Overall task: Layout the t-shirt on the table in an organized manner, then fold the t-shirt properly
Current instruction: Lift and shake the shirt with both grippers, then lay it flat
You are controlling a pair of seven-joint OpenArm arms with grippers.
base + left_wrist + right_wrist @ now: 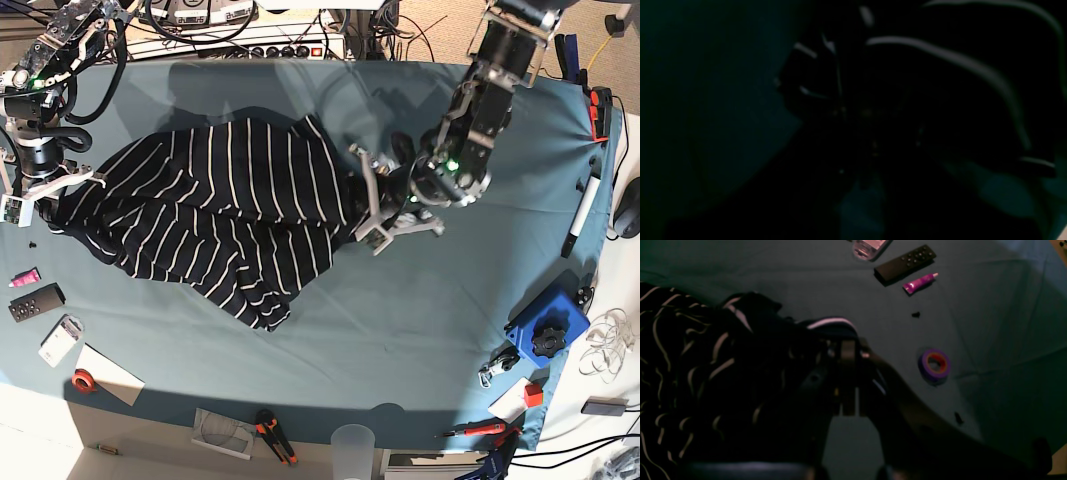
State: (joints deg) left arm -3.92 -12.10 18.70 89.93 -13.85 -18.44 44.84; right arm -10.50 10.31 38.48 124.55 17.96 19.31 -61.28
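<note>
The striped dark t-shirt (220, 210) lies crumpled across the middle left of the teal table (420, 340), stretched between both arms. My right gripper (50, 195) is at the shirt's left edge. In the right wrist view its fingers look closed (847, 351) with a striped fold of the shirt (690, 373) bunched at their tips. My left gripper (362, 205) is at the shirt's right edge, with cloth gathered into it. The left wrist view is very dark. It shows striped cloth (940, 83) close over the gripper (857, 113) and table (706, 100) to the left.
Near my right gripper lie a black remote (905, 262), a purple tube (919, 282) and a purple tape roll (935, 364). A blue box (548, 325) stands at front right, a marker (579, 220) at the right edge, a clear cup (352, 440) and pliers (275, 437) along the front.
</note>
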